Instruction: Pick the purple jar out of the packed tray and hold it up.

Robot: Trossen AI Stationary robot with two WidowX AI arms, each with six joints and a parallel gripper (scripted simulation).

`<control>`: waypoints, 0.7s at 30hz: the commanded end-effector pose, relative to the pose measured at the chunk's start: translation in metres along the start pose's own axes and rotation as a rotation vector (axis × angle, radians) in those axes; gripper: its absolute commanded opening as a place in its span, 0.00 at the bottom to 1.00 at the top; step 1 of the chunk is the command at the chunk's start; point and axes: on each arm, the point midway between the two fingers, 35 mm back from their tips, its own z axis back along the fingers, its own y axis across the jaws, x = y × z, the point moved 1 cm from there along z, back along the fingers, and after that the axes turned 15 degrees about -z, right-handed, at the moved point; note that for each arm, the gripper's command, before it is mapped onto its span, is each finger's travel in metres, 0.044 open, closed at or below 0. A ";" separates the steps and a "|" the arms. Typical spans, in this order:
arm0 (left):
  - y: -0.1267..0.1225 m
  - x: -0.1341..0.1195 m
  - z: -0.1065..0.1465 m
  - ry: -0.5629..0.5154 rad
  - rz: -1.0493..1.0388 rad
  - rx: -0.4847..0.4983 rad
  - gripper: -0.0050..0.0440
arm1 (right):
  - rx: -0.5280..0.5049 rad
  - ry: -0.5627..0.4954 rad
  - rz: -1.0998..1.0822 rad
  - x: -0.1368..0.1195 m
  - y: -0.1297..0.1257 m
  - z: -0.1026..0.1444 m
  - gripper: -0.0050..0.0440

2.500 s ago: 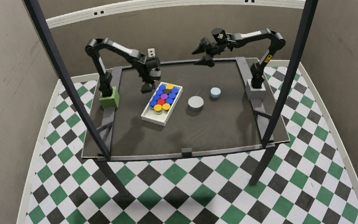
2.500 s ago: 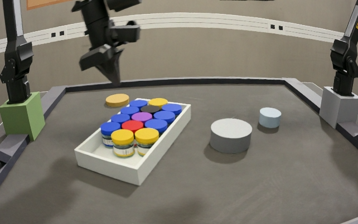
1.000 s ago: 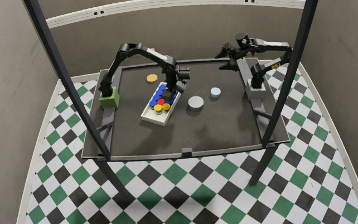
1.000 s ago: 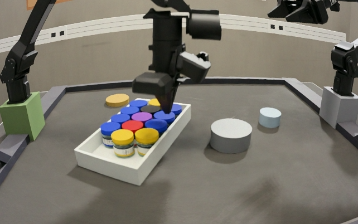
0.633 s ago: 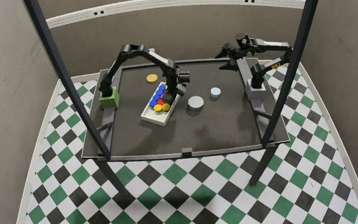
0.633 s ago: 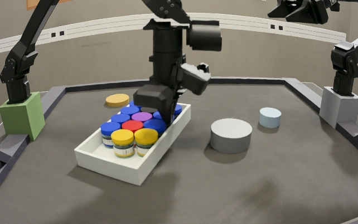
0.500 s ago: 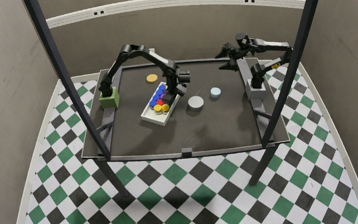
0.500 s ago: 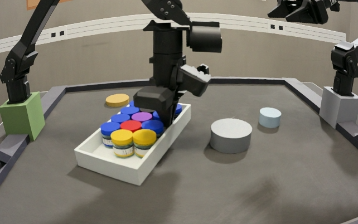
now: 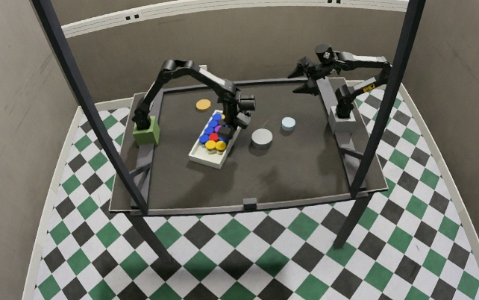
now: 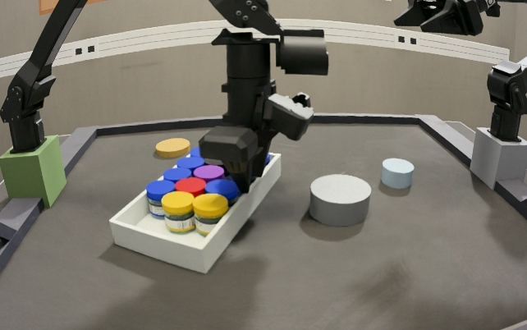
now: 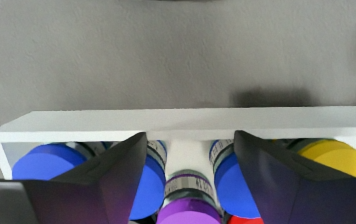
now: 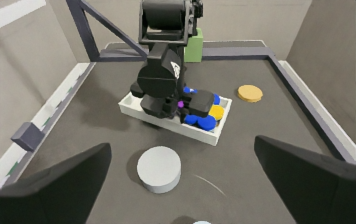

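The purple jar (image 10: 208, 172) stands caps up in the white tray (image 10: 193, 217), packed among blue, red and yellow jars. My left gripper (image 10: 243, 181) reaches down into the tray at the wall side, just beyond the purple jar. In the left wrist view its fingers stand apart over the outer sides of two blue jars, with bare tray floor between them and the purple jar (image 11: 189, 212) just behind; they grip nothing. My right gripper (image 9: 301, 80) is open and empty, high at the far right, away from the tray (image 9: 212, 141).
An orange disc (image 10: 172, 147) lies behind the tray. A grey cylinder (image 10: 340, 199) and a smaller light blue cylinder (image 10: 397, 172) stand to the tray's right. The left arm's green base block (image 10: 30, 174) is at the table's left edge.
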 end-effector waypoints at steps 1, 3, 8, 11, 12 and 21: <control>0.003 0.002 0.011 -0.018 0.000 0.014 0.61 | 0.005 -0.020 0.001 0.006 0.001 0.004 1.00; 0.003 0.002 0.011 -0.018 0.000 0.014 0.61 | 0.005 -0.020 0.001 0.006 0.001 0.004 1.00; 0.005 0.004 0.021 -0.034 -0.004 0.024 0.61 | 0.005 -0.020 0.001 0.006 0.001 0.004 1.00; 0.006 0.006 0.028 -0.039 -0.004 0.027 0.61 | 0.005 -0.020 0.001 0.006 0.001 0.004 1.00; 0.006 0.006 0.028 -0.039 -0.004 0.027 0.61 | 0.005 -0.020 0.001 0.006 0.001 0.004 1.00; 0.005 0.005 0.061 -0.039 -0.004 0.027 0.61 | 0.005 -0.020 0.001 0.006 0.001 0.004 1.00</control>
